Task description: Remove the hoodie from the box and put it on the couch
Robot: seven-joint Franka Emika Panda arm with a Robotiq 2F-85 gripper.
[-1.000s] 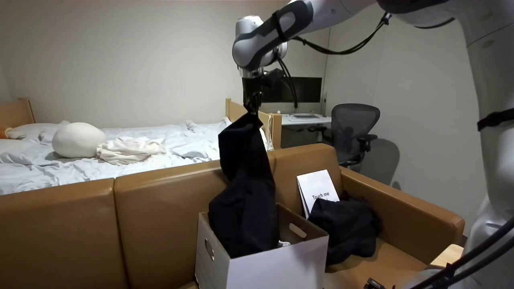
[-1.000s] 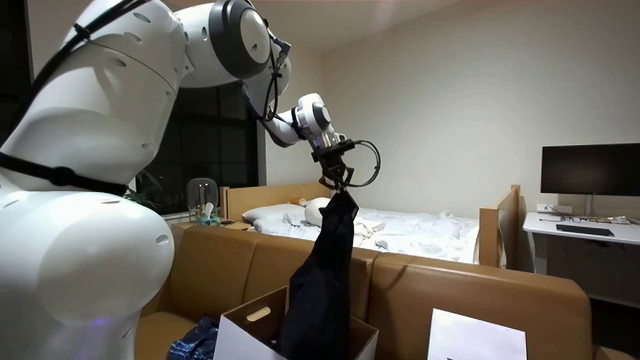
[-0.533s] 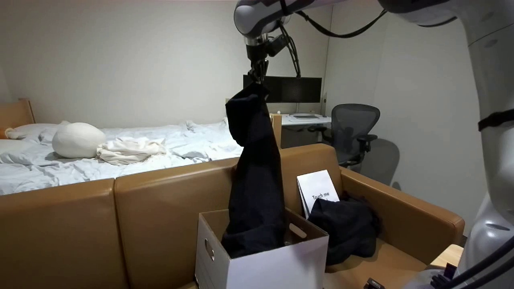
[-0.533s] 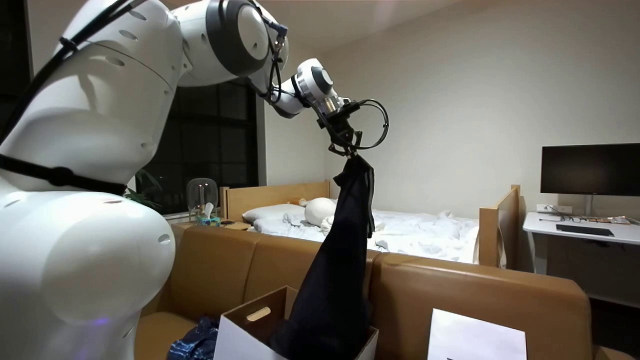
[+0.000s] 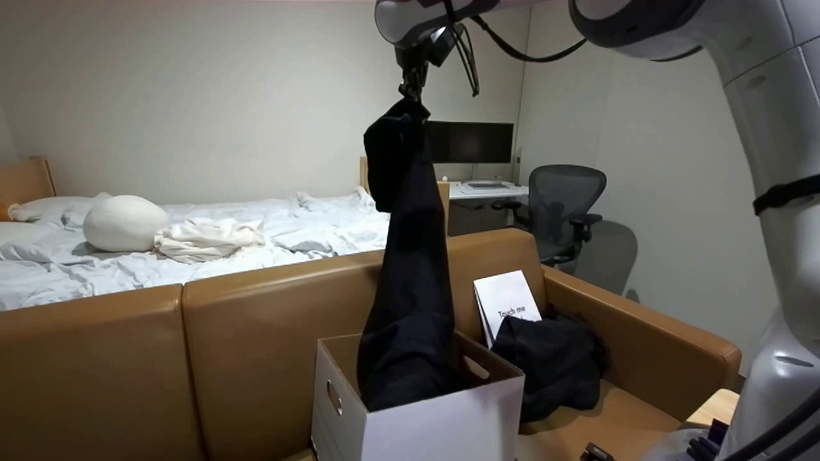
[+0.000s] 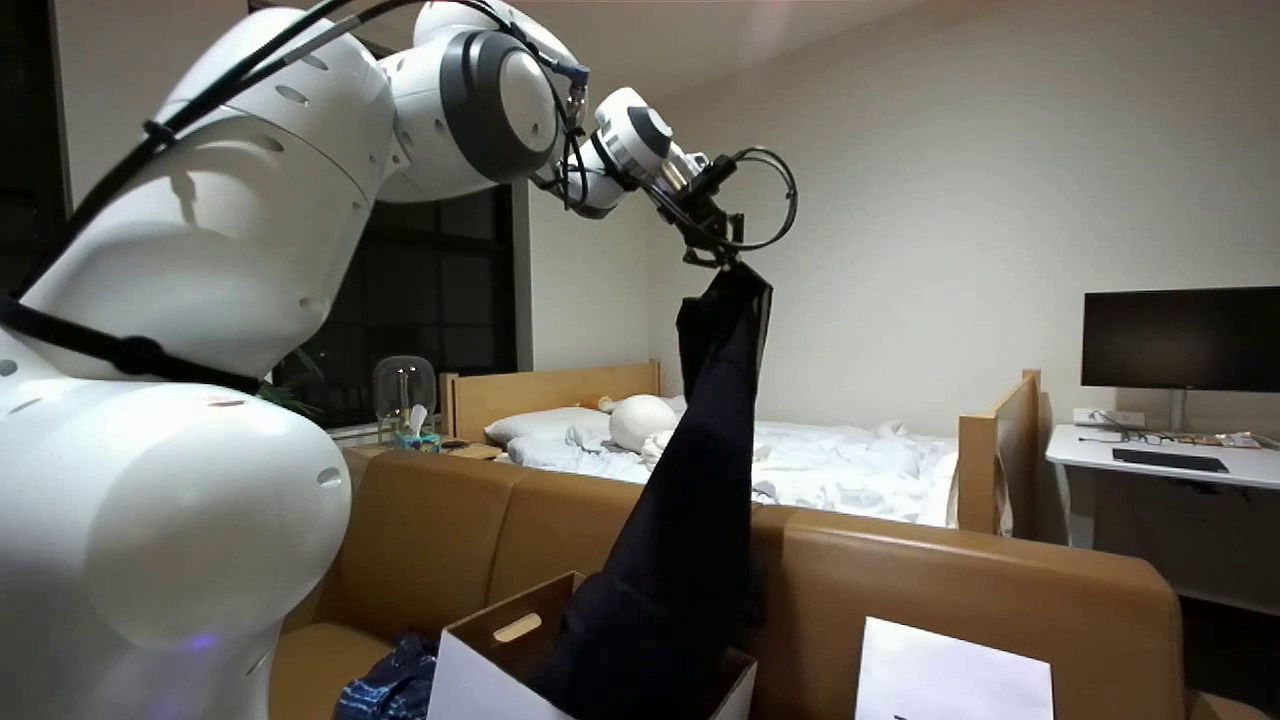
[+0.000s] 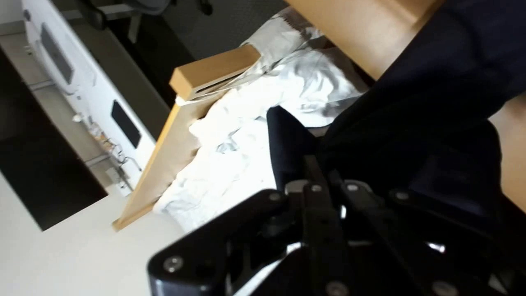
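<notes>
The black hoodie [image 5: 416,256] hangs stretched long and upright from my gripper [image 5: 411,96], high above the couch back. My gripper [image 6: 724,262] is shut on a pinch of its top end, and a folded flap droops beside the grip. The hoodie's lower part sits inside the white box [image 5: 442,422], its bottom hidden by the walls. In an exterior view the hoodie [image 6: 690,480] slants down to the box [image 6: 490,680]. In the wrist view dark hoodie cloth [image 7: 411,139] spreads past the fingertips. The box stands on the brown couch [image 5: 269,339].
Right of the box a dark bundle [image 5: 554,365] lies on the couch seat, against a white card [image 5: 509,298]. The couch armrest [image 5: 647,320] rises beyond it. A blue patterned cloth [image 6: 390,680] is beside the box. Behind the couch back stands a white-sheeted bed [image 5: 301,243].
My gripper has risen well up, drawing the hoodie higher and straighter out of the box. In an exterior view it has also shifted to the right. The box has not moved.
</notes>
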